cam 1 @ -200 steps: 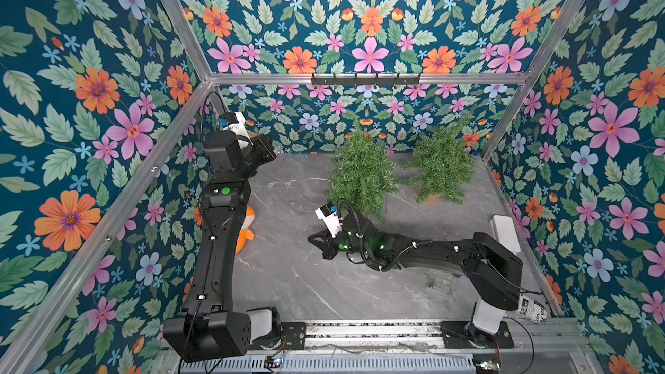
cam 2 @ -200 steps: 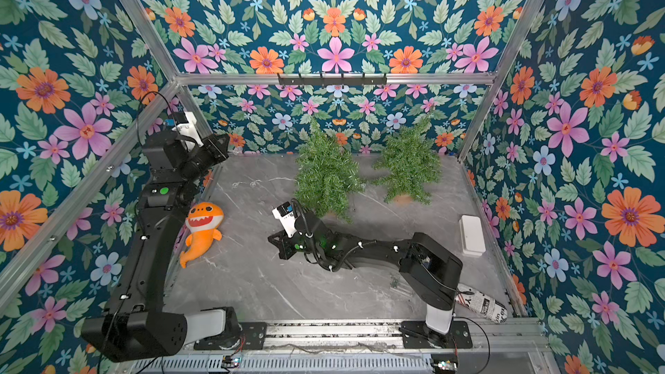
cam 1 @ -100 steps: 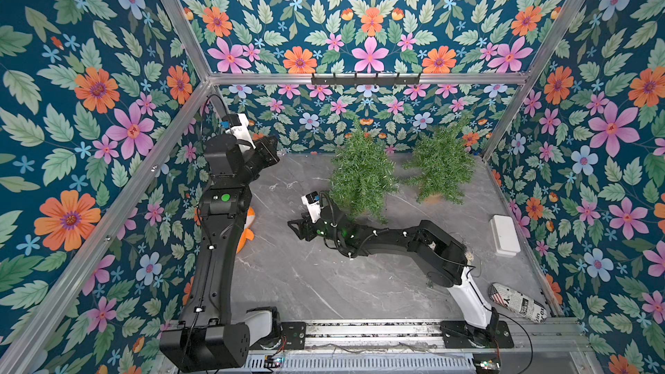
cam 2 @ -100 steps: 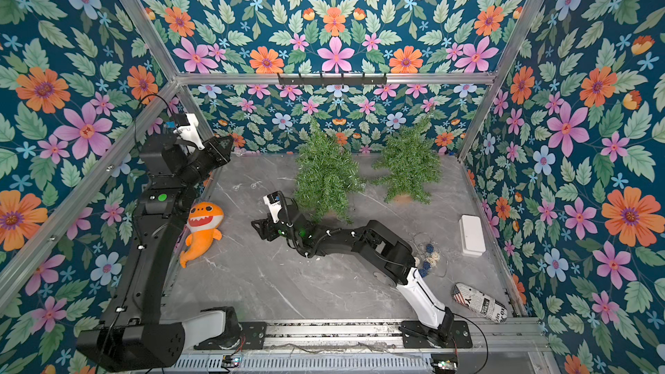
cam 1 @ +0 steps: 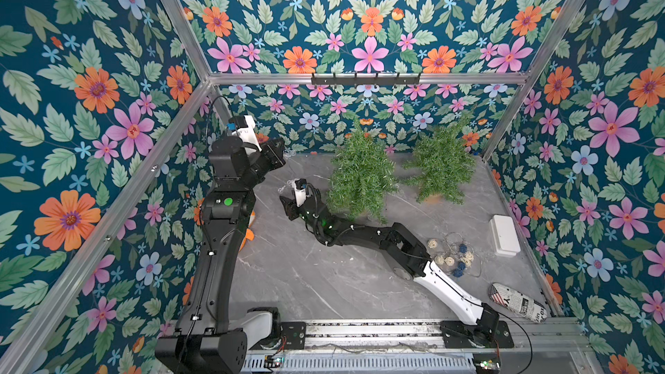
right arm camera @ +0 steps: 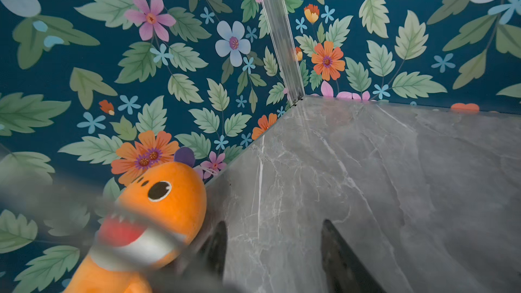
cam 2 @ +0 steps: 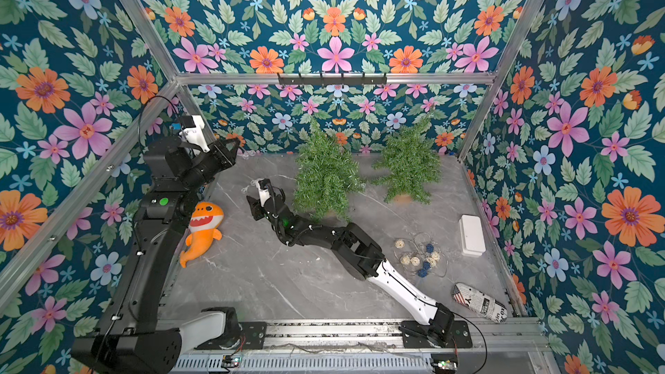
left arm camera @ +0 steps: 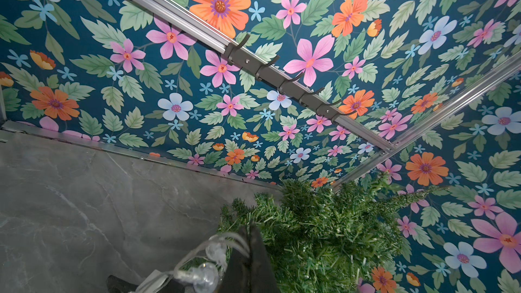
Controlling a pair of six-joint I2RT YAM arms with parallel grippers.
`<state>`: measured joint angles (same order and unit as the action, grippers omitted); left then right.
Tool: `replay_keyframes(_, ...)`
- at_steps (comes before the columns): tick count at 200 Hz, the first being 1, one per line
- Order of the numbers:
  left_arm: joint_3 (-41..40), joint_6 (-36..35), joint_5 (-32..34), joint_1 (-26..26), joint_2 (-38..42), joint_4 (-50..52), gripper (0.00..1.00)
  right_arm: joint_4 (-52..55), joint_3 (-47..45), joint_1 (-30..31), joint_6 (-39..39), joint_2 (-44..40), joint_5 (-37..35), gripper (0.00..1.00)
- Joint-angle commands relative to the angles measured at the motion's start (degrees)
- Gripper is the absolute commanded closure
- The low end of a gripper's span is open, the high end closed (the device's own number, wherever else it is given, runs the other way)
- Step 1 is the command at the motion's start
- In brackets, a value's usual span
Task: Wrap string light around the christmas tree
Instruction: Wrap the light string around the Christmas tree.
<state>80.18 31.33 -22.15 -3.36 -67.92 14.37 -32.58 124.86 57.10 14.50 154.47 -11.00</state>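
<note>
My right gripper [cam 1: 285, 206] has moved toward the back, beside the left christmas tree [cam 1: 360, 178], and its jaws now stand partly apart, empty. My left gripper [cam 1: 281, 148], upper left in both top views, pinches the string light [left arm camera: 210, 250]. The lettering on the newsprint pouch [cam 1: 518, 304], lower right, is too small to read.

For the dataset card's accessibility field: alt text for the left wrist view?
The left gripper, shut, pinches a clear-bulbed string light. A green Christmas tree stands beyond it on the grey marble table, with a hook rack on the floral wall behind.
</note>
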Motion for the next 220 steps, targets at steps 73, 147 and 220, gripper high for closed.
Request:
replay_keyframes(73, 5.4, -2.4, 6.6, 0.0, -5.0, -2.7, 1.00, -6.9, -36.2, 3.5, 4.2, -25.6, 17.3, 1.00)
replay_keyframes(147, 3.2, -2.3, 4.9, 0.0, -3.8, -7.2, 1.00, 18.4, -52.4, 3.7, 2.3, -56.2, 30.1, 1.00)
replay_keyframes(220, -4.6, 1.6, -2.4, -2.6, 1.0, -13.6, 1.00, 59.8, -44.8, -3.4, -3.9, -79.1, 26.0, 1.00)
